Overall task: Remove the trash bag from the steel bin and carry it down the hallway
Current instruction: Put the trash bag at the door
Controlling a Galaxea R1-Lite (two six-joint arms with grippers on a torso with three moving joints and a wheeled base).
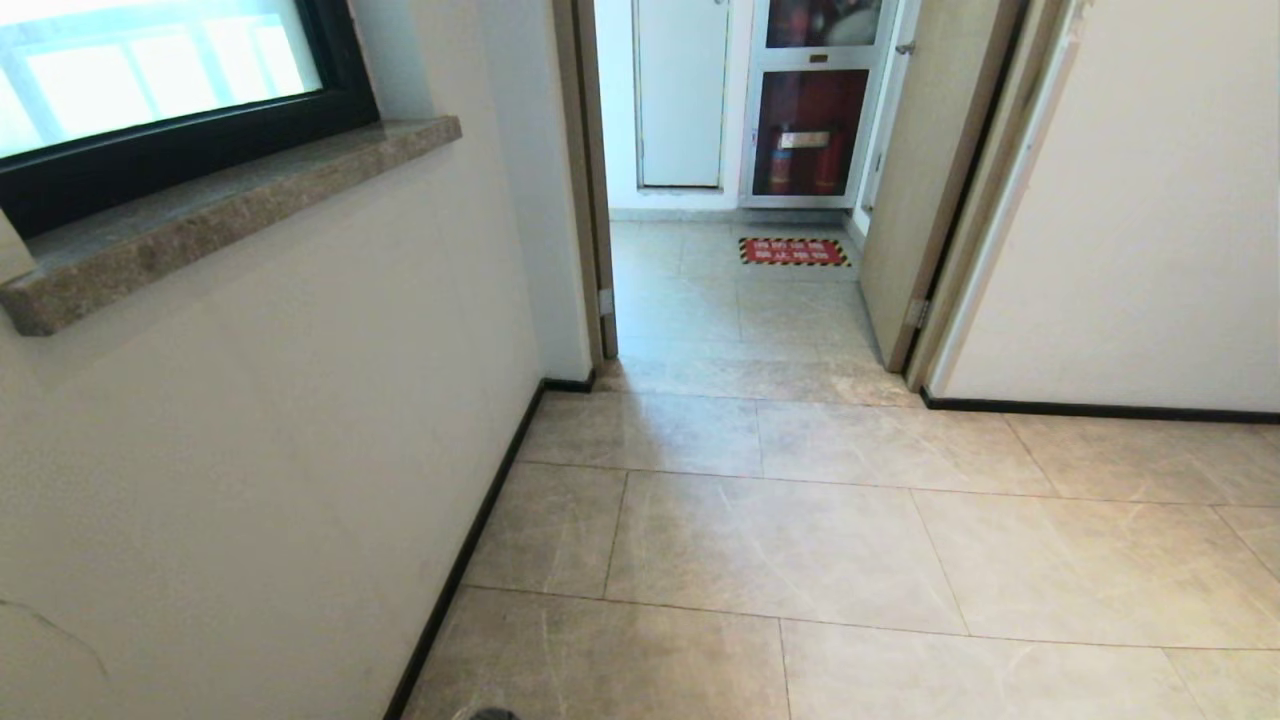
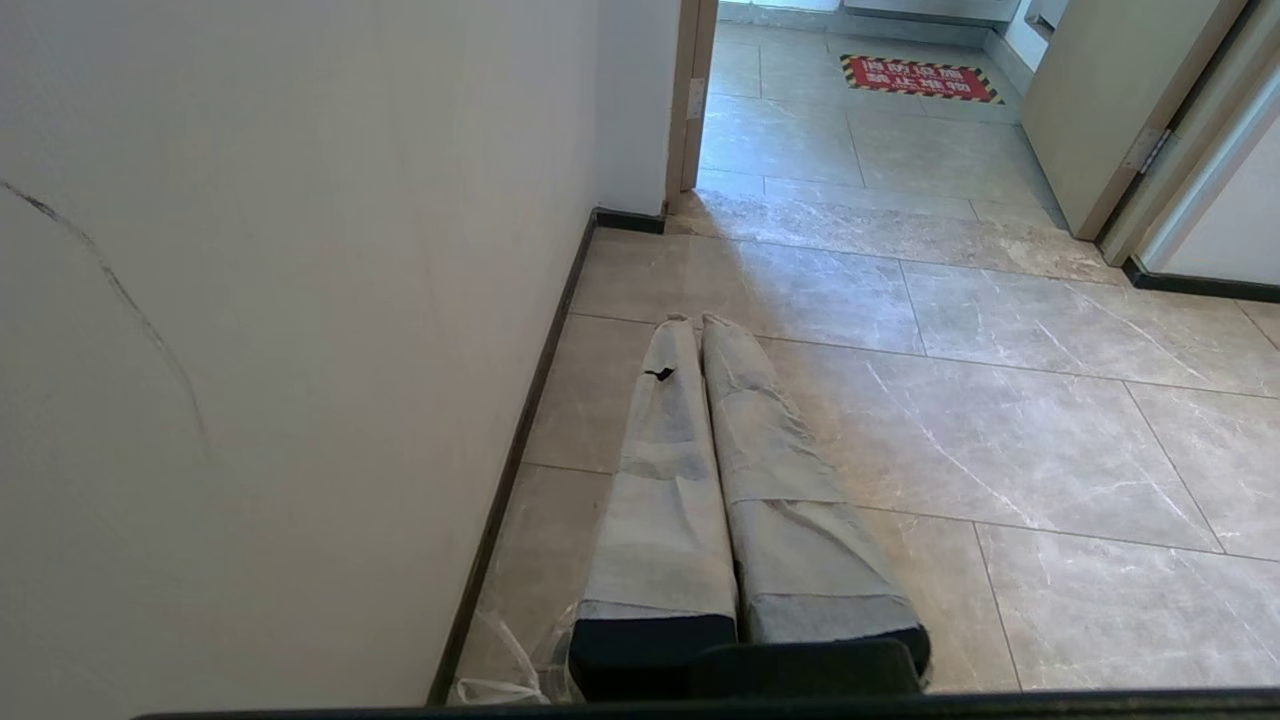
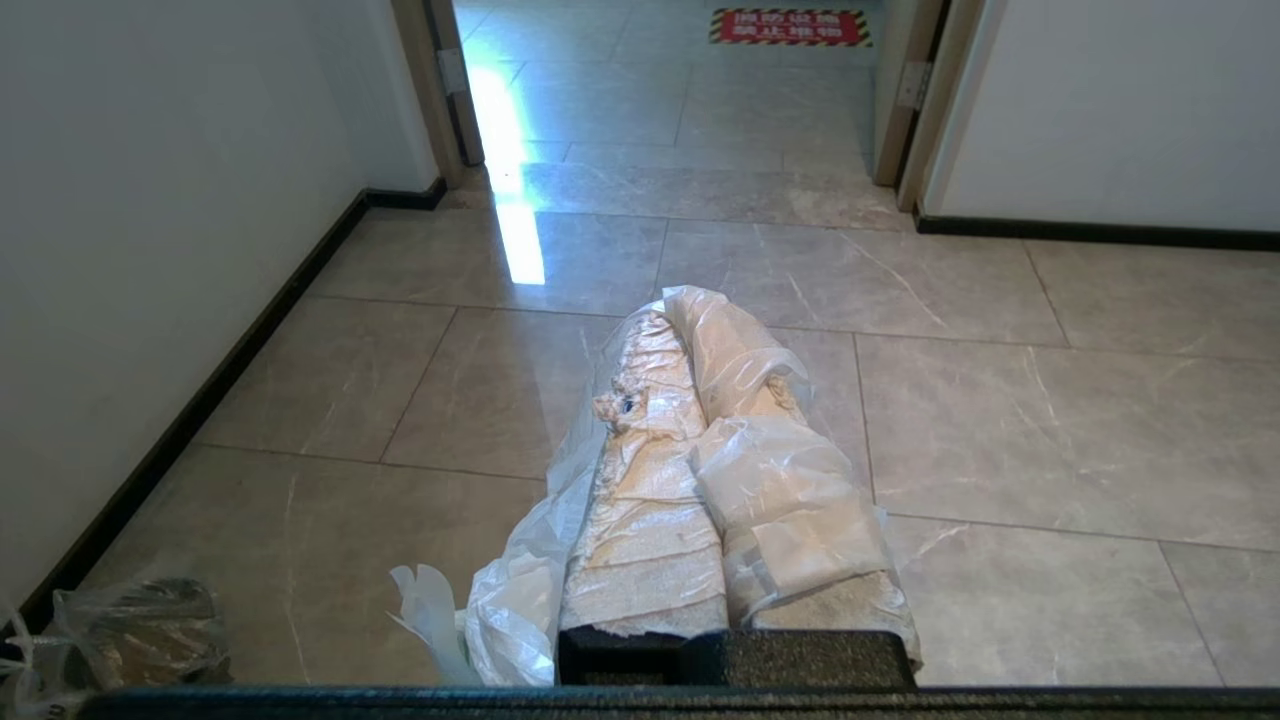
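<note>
The trash bag [image 3: 520, 590], thin clear plastic, is at the lower left in the right wrist view. White plastic film wraps both cloth-covered fingers of my right gripper and hangs off one side, with a loose flap [image 3: 425, 600] by the finger bases. The right gripper is shut, with this film around its fingers. My left gripper [image 2: 697, 322] points along the hallway floor [image 1: 780, 540] close to the white wall. Its two grey-wrapped fingers are pressed together with nothing between them. The steel bin is out of view. Neither arm shows in the head view.
A window [image 1: 150, 80] with a stone sill [image 1: 220, 210] is on the left wall above a black baseboard [image 1: 470, 540]. Ahead are a doorway with an open door [image 1: 930, 180] and a red floor sign [image 1: 795, 251]. The clear plastic bundle [image 3: 140, 625] at my left gripper is the trash bag.
</note>
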